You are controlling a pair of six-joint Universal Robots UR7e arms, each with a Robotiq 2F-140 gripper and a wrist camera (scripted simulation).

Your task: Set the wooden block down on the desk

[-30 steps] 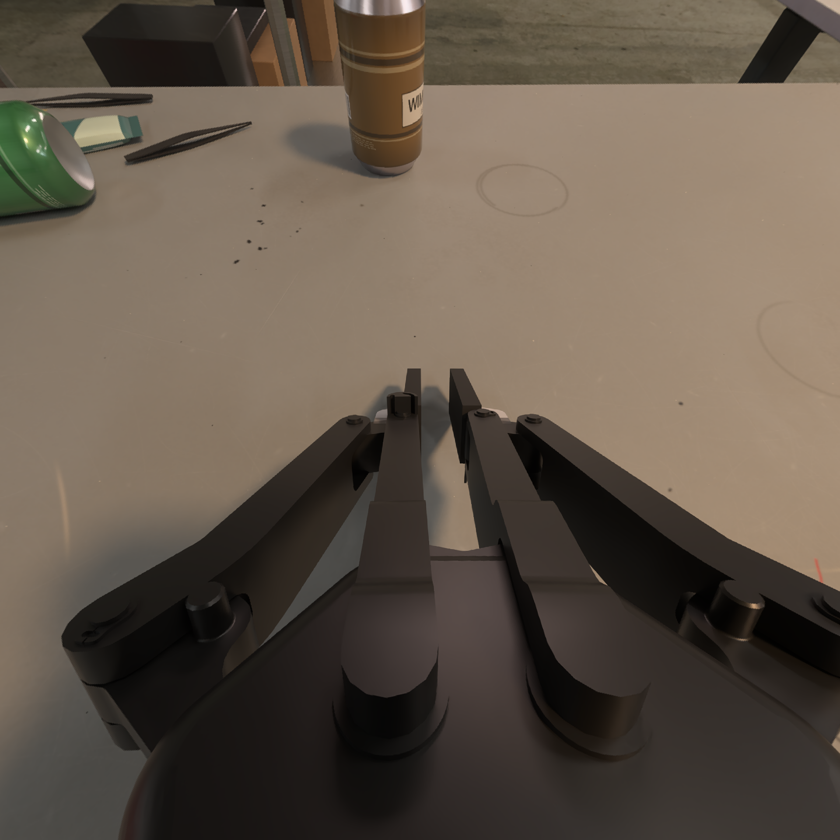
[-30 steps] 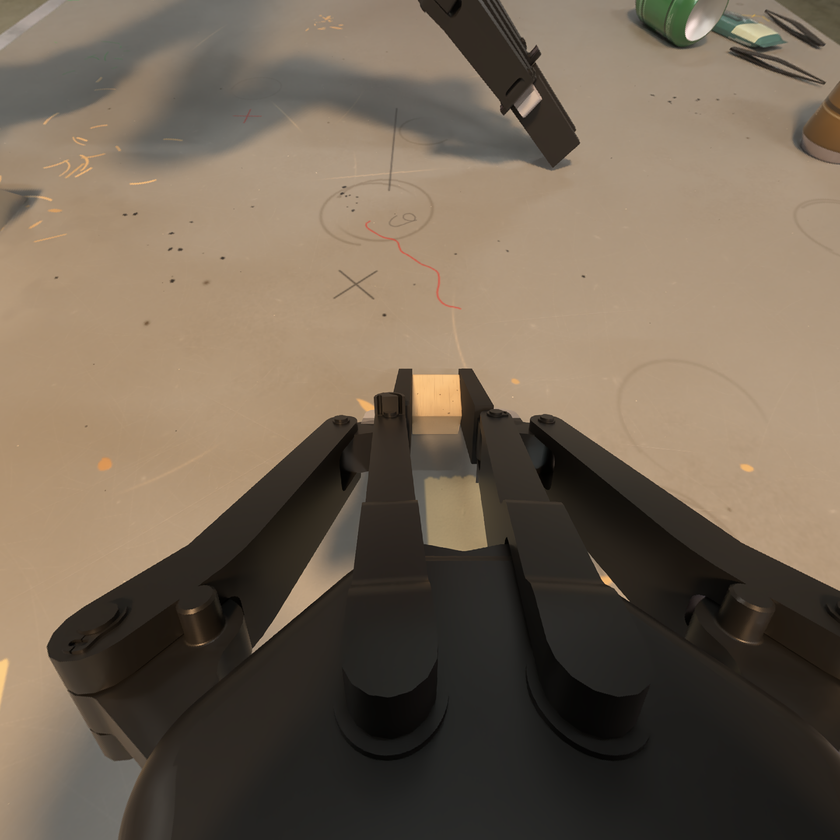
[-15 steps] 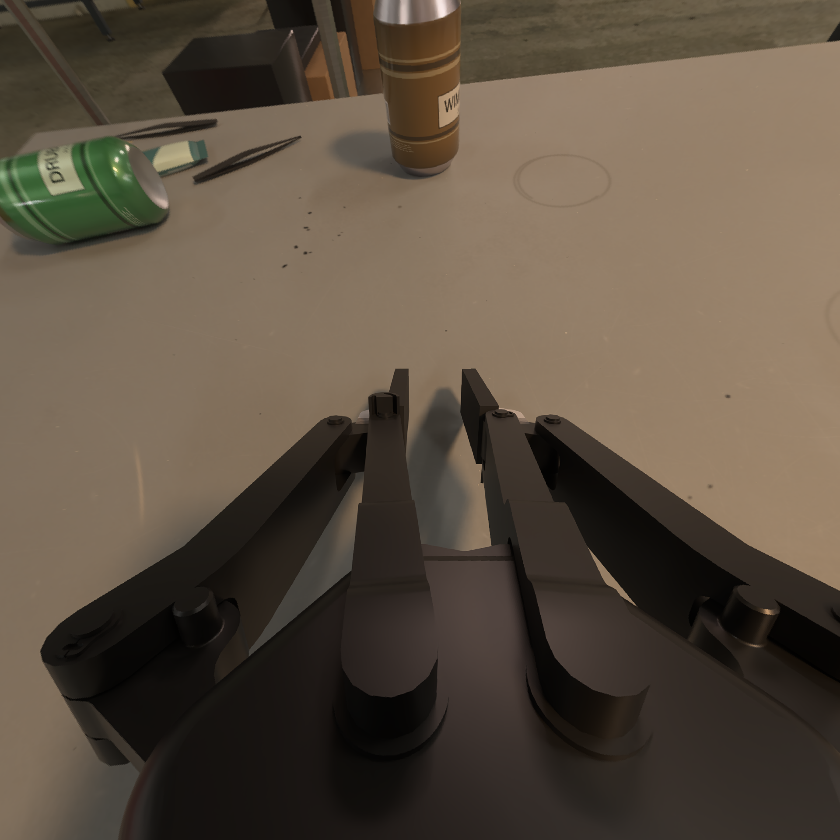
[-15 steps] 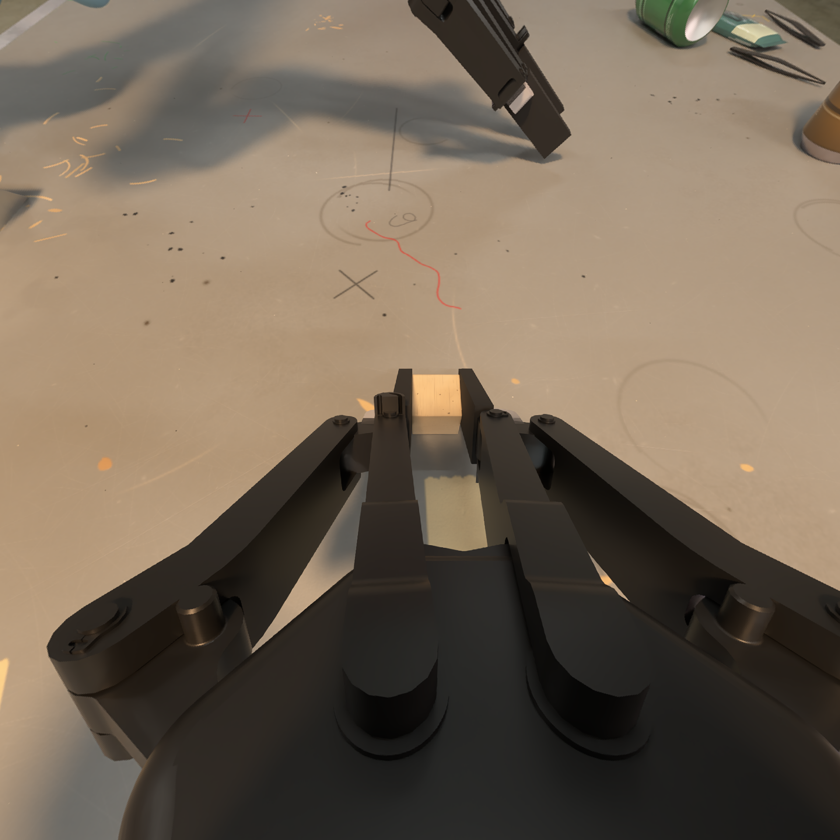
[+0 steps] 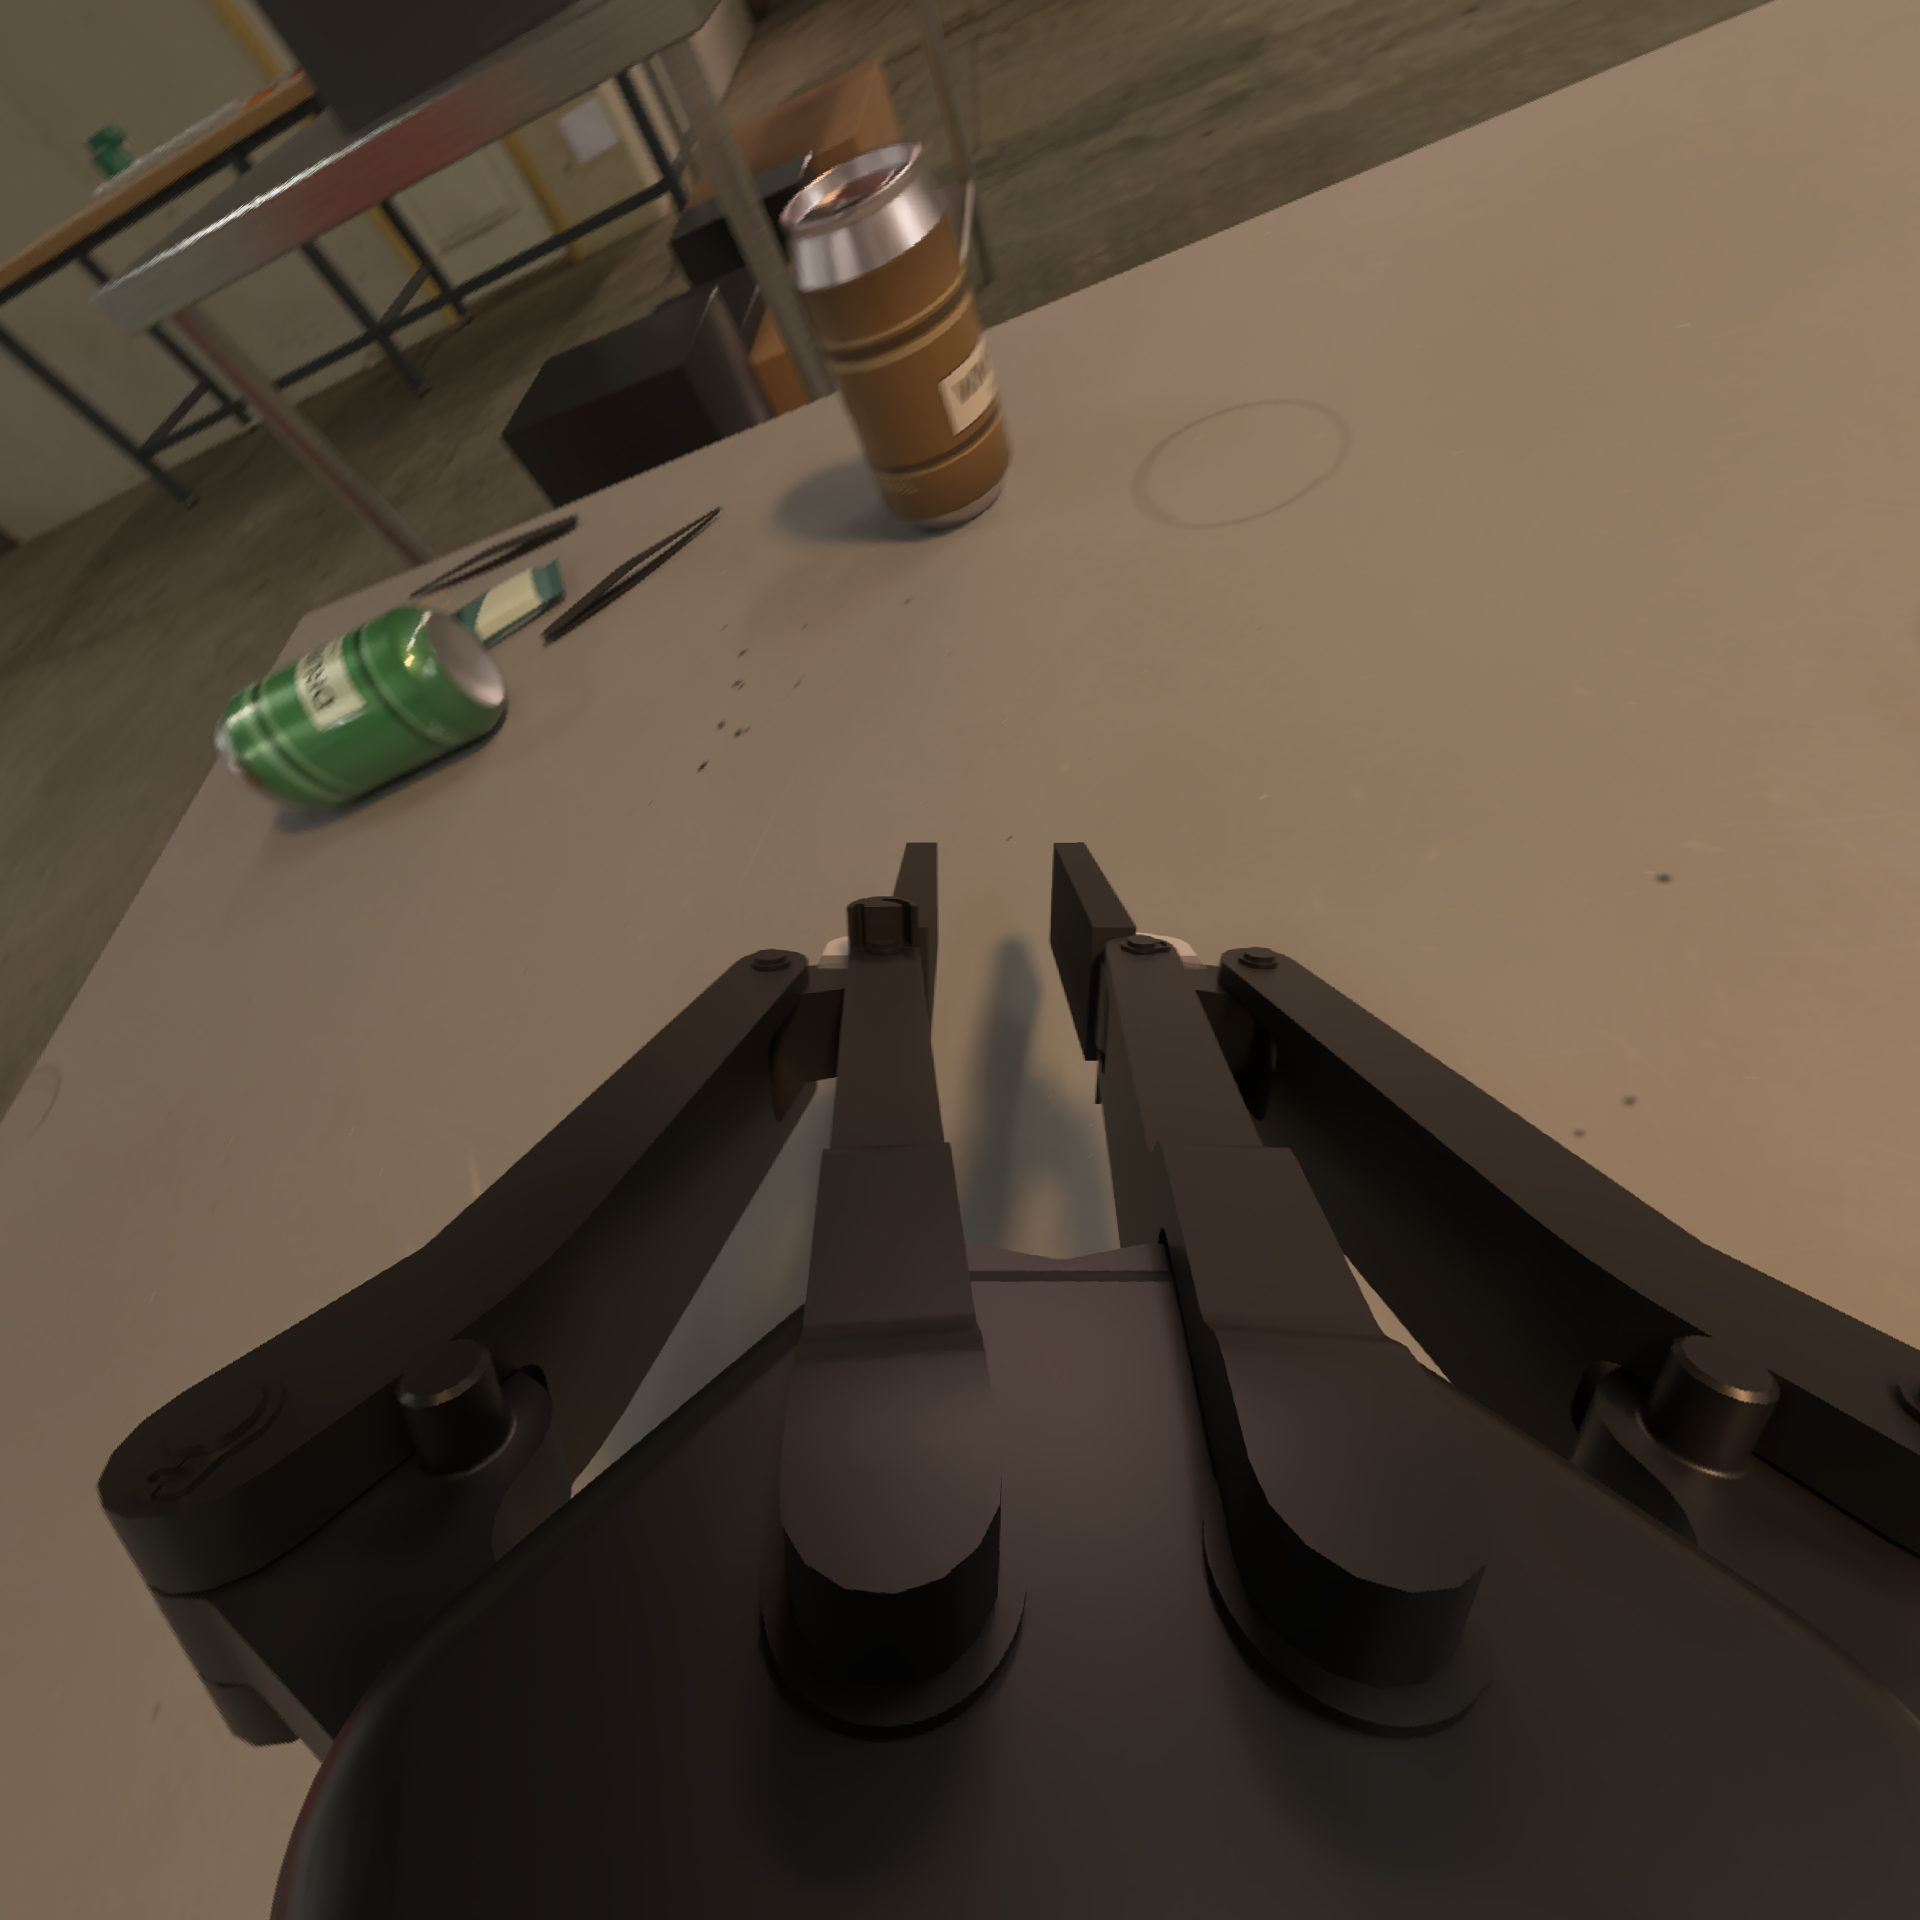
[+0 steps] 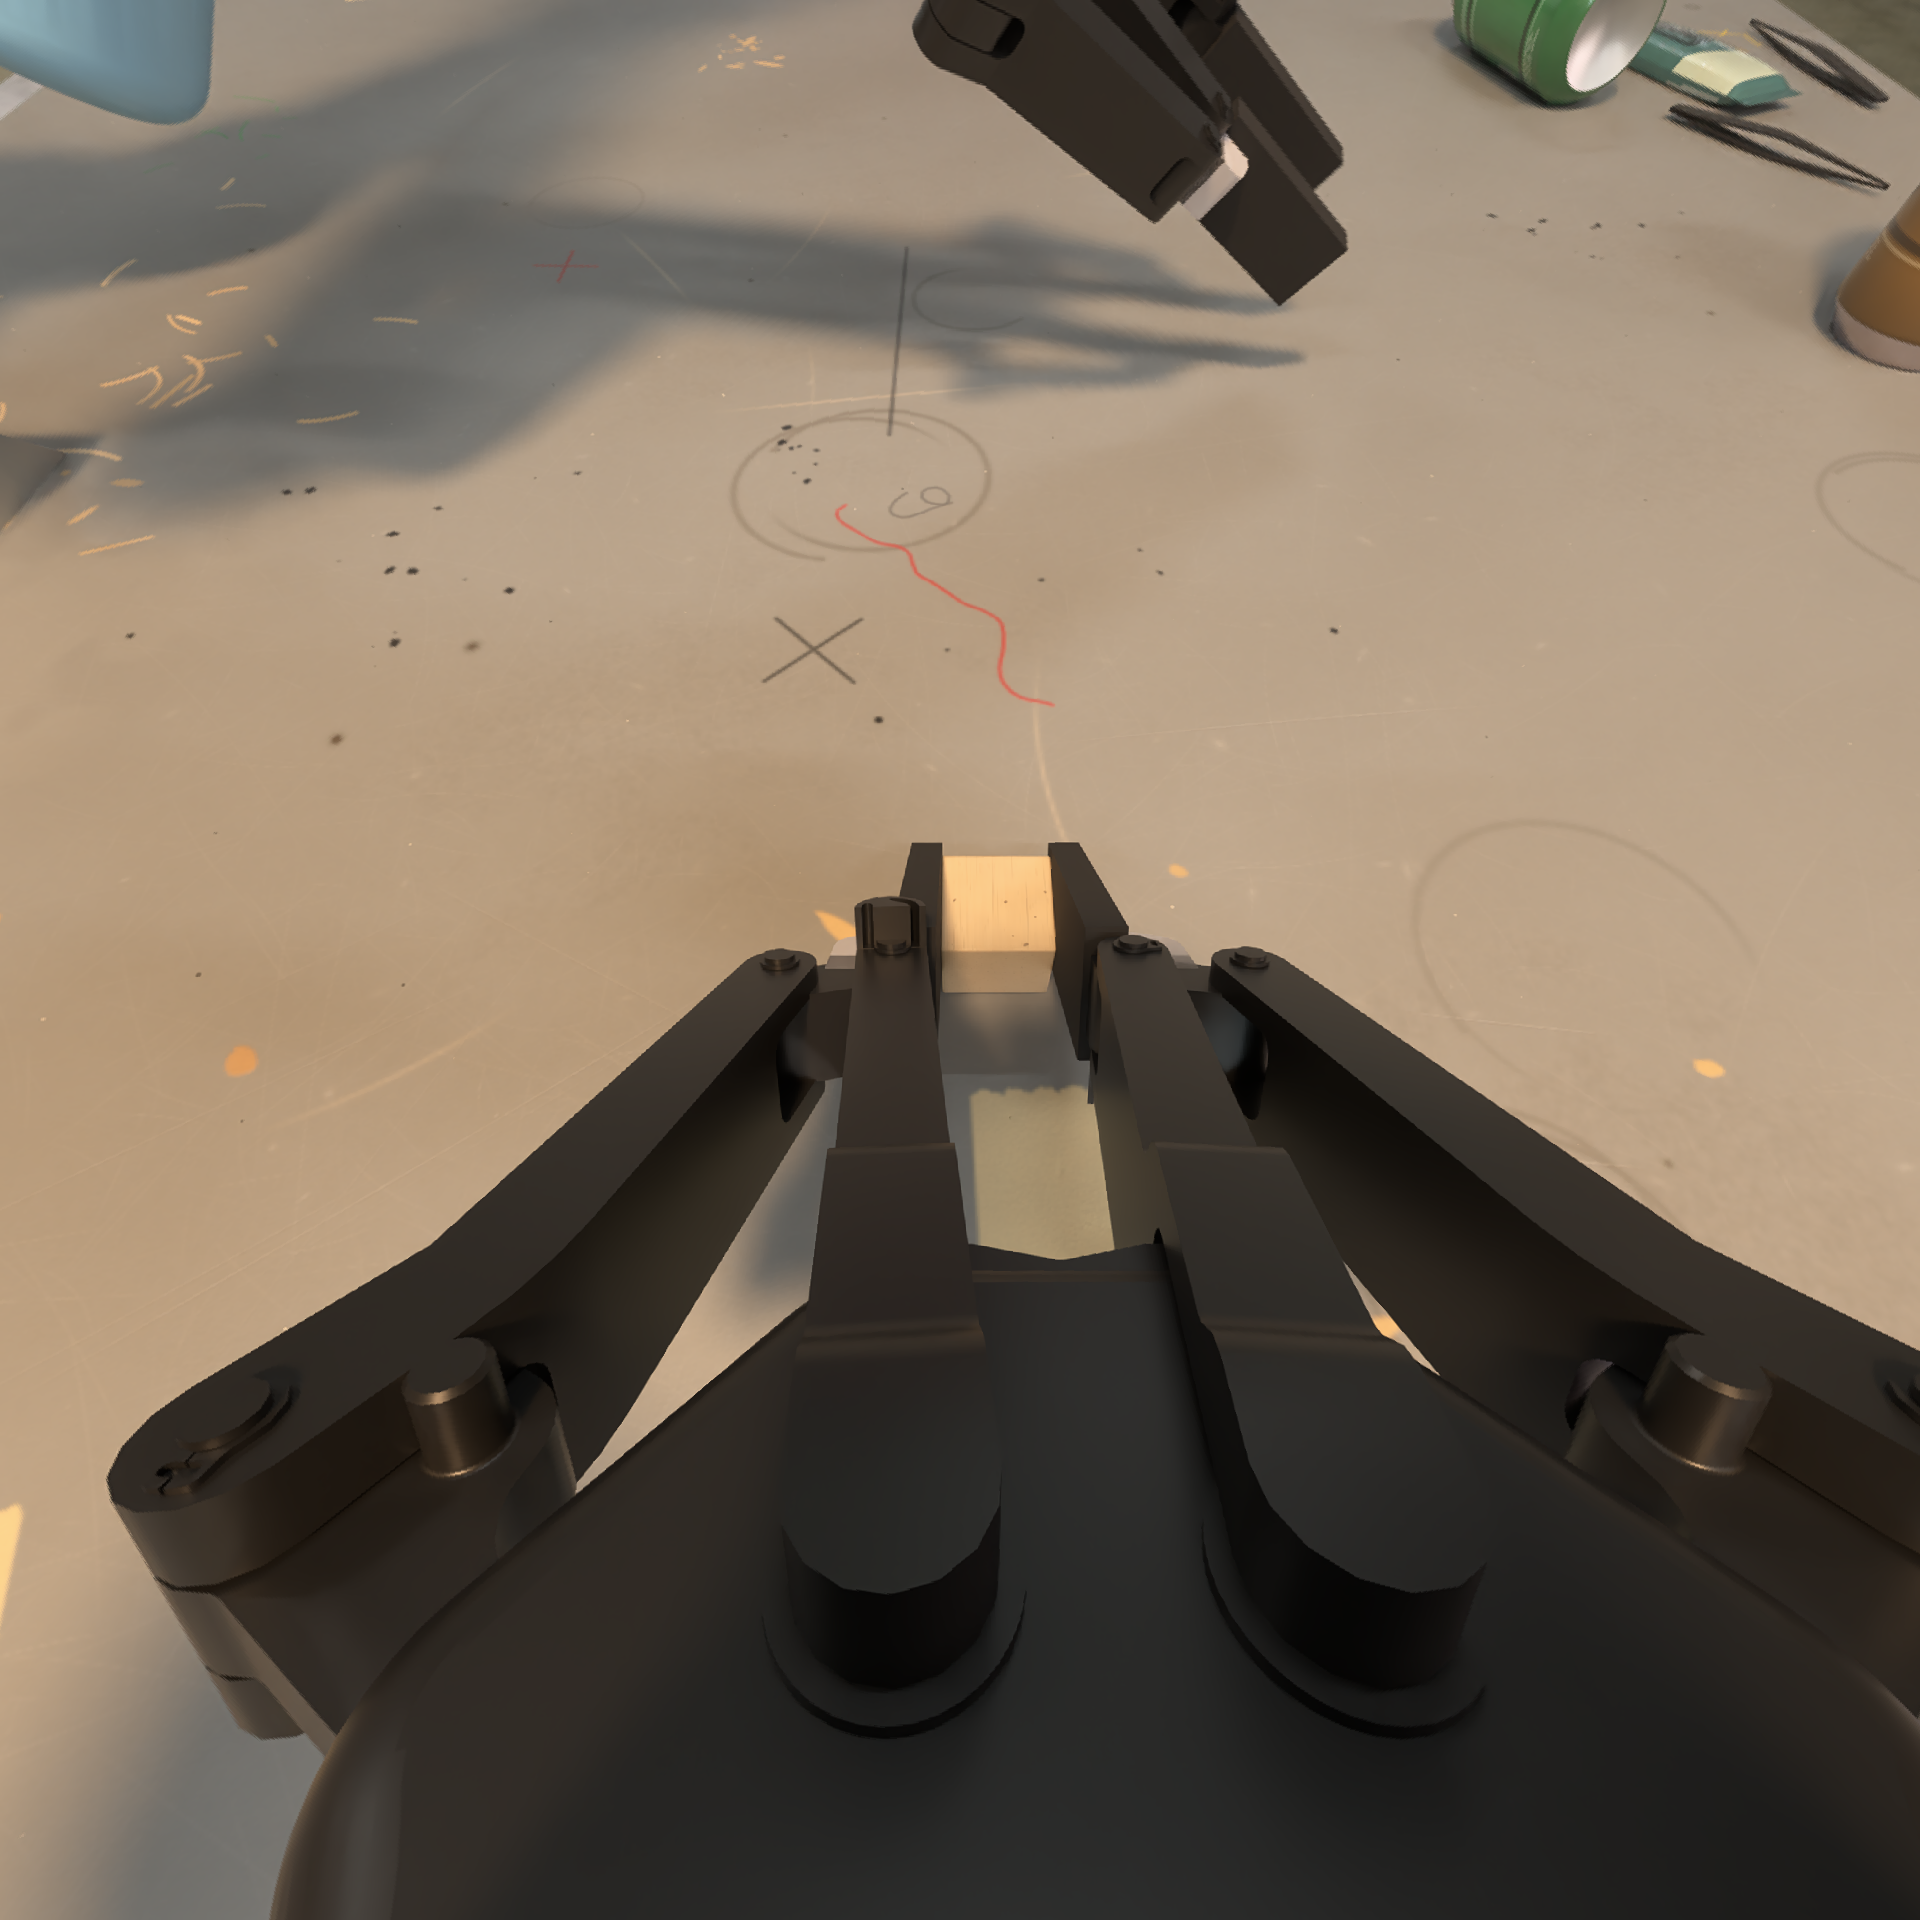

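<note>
The wooden block is a small pale cube held between the fingertips of my right gripper, low over the grey desk. I cannot tell whether the block touches the desk. My left gripper is empty, with its jaws a little apart, above bare desk. It also shows in the right wrist view, raised above the far side of the desk and apart from the block.
A brown can stands at the far desk edge. A green can lies on its side near the left edge, beside two black tweezers and a small green packet. A blue object sits far left.
My left gripper has risen and turned, so more of the room beyond the desk shows; its jaws have spread slightly. My right gripper and the block have not moved.
</note>
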